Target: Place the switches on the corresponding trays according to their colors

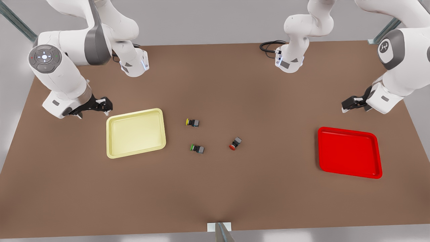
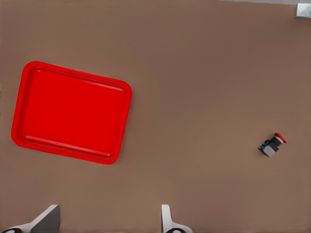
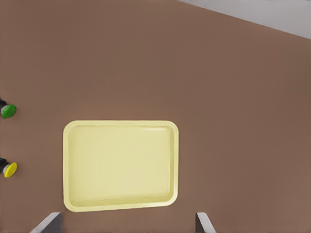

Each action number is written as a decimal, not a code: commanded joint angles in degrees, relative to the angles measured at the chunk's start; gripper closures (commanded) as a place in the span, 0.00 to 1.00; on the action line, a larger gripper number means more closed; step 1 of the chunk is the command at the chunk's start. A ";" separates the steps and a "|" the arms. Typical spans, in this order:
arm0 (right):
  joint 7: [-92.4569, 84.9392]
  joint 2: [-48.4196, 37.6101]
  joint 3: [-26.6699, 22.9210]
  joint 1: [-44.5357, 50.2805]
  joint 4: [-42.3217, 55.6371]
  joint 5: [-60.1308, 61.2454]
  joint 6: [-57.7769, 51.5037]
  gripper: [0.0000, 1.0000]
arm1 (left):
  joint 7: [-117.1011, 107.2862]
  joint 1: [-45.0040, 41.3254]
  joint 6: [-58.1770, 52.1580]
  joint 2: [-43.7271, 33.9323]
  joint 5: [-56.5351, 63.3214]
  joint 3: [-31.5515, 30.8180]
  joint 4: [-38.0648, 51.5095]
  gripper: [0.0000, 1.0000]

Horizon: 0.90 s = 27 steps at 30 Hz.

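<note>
My left gripper (image 1: 346, 107) hangs above the table (image 1: 215, 188), near the front view's right edge, just beyond the red tray's (image 1: 349, 153) far rim. Its fingers (image 2: 167, 221) are spread wide with nothing between them. From this gripper, the red tray lies ahead, flat on the table. The red switch (image 1: 235, 143) lies on its side well apart from this gripper, toward the table's middle, cap pointing away from the tray.

My right gripper (image 1: 106, 105) hangs above the table near the front view's left edge, just beyond the yellow tray's (image 1: 136, 132) far corner. Its fingers (image 3: 204, 224) are also spread wide and hold nothing. The yellow tray sits just below and ahead of this gripper. The yellow switch (image 1: 192, 122) lies on its side past the tray's far side from this gripper, near but not touching the rim. The green switch (image 1: 197, 148) lies just beside it, apart from both it and the tray.

Both trays hold nothing. All three switches rest on the bare table between the trays.
</note>
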 commanded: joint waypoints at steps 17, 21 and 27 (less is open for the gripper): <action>-24.34 29.30 5.45 31.85 -2.64 5.10 25.17 0.00 | -11.24 -22.13 16.55 27.68 -0.11 -2.02 8.75 0.00; -25.22 33.17 5.45 31.76 -3.96 5.10 30.97 0.00 | -13.87 -22.48 16.64 28.12 -0.11 -2.10 8.75 0.00; -28.39 30.36 5.10 31.67 -12.05 4.48 36.16 0.00 | -20.65 -26.79 16.73 28.65 -0.02 -2.10 8.84 0.00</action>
